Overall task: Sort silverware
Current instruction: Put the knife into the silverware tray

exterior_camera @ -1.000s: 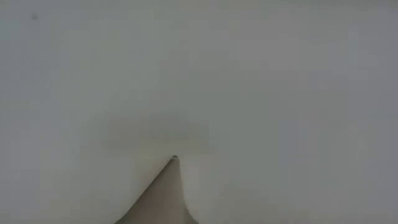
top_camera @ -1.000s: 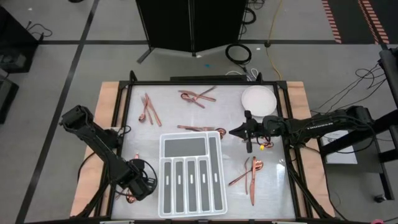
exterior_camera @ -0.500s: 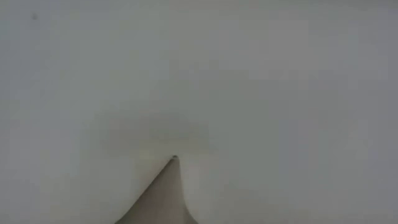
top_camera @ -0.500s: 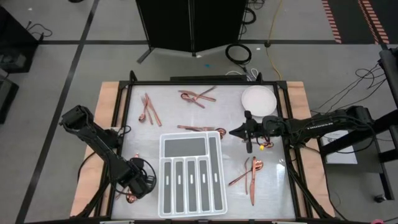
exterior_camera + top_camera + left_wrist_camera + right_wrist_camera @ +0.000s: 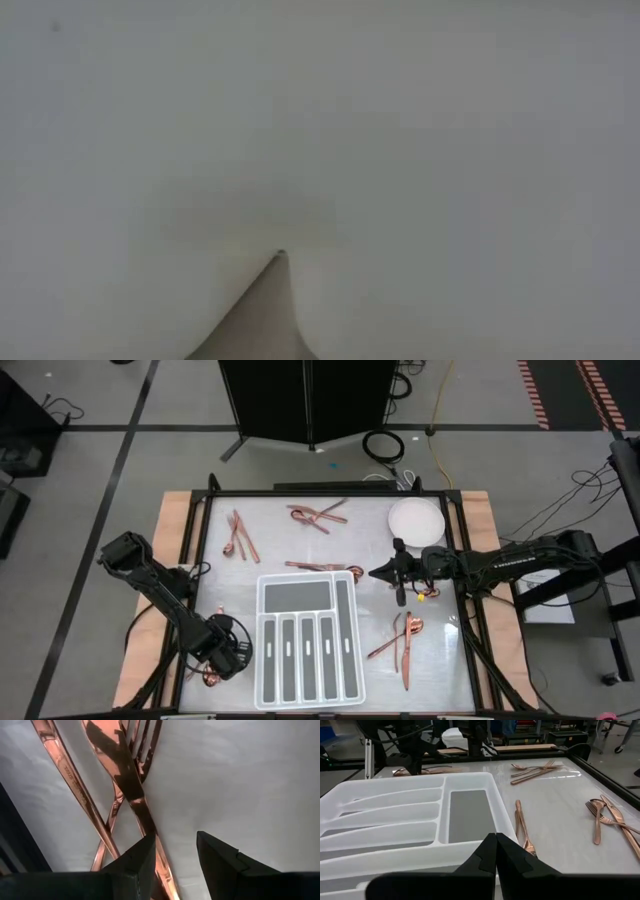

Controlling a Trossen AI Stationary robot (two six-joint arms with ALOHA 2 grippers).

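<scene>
The silverware is copper forks, knives and spoons lying in small groups on the white table. One group (image 5: pixel 211 678) lies at the near left corner, and my left gripper (image 5: pixel 218 660) points down over it. Seen from the left wrist, this gripper (image 5: pixel 175 837) is open above crossed handles and a fork's tines (image 5: pixel 142 742). One handle (image 5: pixel 161 862) runs in between the fingers, close beside one finger (image 5: pixel 137 862). My right gripper (image 5: pixel 378 571) (image 5: pixel 495 840) hangs shut in the air, right of the white divided tray (image 5: pixel 262 650) (image 5: pixel 410 820). My left gripper comes from above, pointing down, with its fingers across the handle (image 5: pixel 161 862) that lies flat on the table. Whether the finger (image 5: pixel 137 862) beside it touches that handle, I cannot tell.
More silverware (image 5: pixel 405 640) lies at the far left (image 5: pixel 240 538), far middle (image 5: pixel 318 515), along the tray's far rim (image 5: pixel 315 567) and right of the tray. A round white plate (image 5: pixel 415 518) stands at the far right. A black frame (image 5: pixel 200 540) borders the table. The low view shows a pale surface and a pointed brownish shape at the bottom.
My left gripper has sunk a little toward the silverware at the near left corner, still open and pointing down.
</scene>
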